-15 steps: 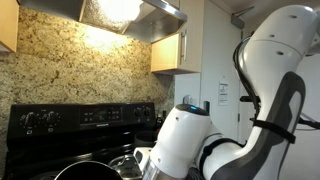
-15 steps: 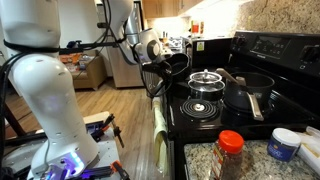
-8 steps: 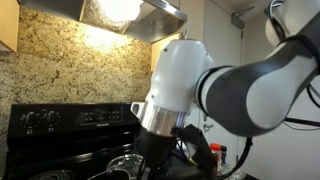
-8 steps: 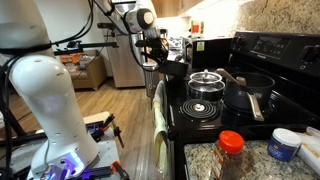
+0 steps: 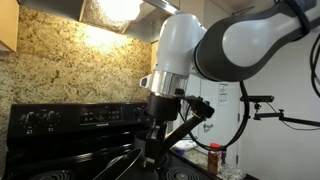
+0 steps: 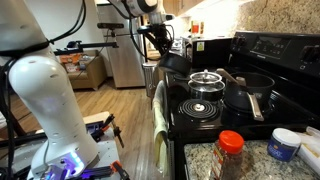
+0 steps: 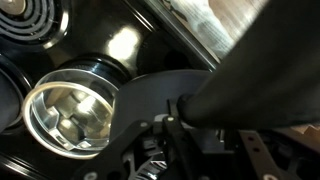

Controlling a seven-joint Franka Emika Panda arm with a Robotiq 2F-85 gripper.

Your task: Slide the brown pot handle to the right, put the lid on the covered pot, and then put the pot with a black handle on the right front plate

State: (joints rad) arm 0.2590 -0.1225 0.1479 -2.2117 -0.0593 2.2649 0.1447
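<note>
With its jaws pinching the black handle, the gripper (image 5: 158, 135) has swung the wide, low black pot with a shiny rim (image 7: 60, 110) clear of the black stove (image 6: 235, 118), so lowering it onto the bare front coil plate (image 6: 200, 108) likely remains.

Black-handled pot (image 7: 70, 115) held aloft, uncovered

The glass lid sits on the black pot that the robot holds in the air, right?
No. The glass lid sits on a silver pot standing on the stove, as an exterior view shows. The black pot that the robot holds in the air is uncovered.
</note>
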